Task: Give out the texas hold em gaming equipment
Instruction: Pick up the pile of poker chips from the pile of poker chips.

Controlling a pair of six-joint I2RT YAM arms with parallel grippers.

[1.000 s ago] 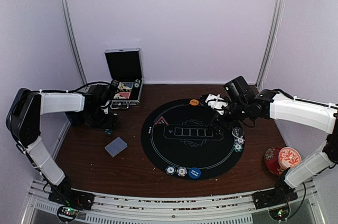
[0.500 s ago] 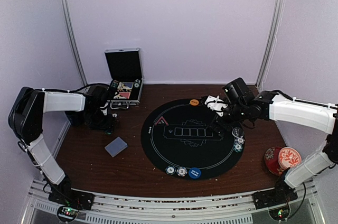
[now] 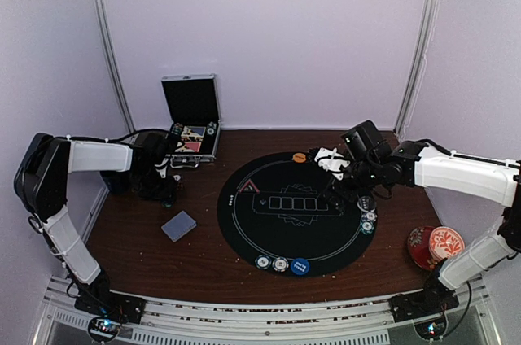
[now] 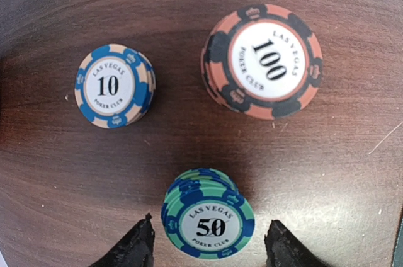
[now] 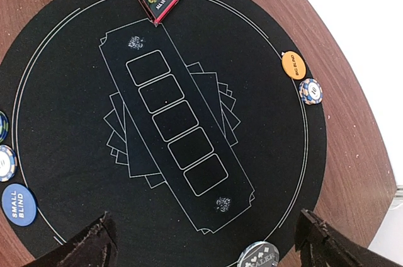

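Three round, ridged chip stacks are sitting on woodgrain table (image 4: 50,185): blue 10 (image 4: 114,85) at 10 o'clock, green 50 (image 4: 209,216) at 6, orange 100 (image 4: 263,60) at 1. Left gripper (image 4: 208,251) is straddling green 50, part-open, gripping nothing. Right gripper (image 5: 208,245) is hovering wide open, empty, over black felt mat (image 5: 63,90).

Table (image 4: 50,185): dark wood, visible grain, slight sheen. Round mat (image 5: 69,78): matt black, felt-like. Poker chips (image 4: 208,223): smooth, glossy printed centres.

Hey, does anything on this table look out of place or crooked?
The red floral cup and saucer at the front right isn't poker gear. The 50 chip stack on the left looks uneven, its chips staggered rather than squared up.
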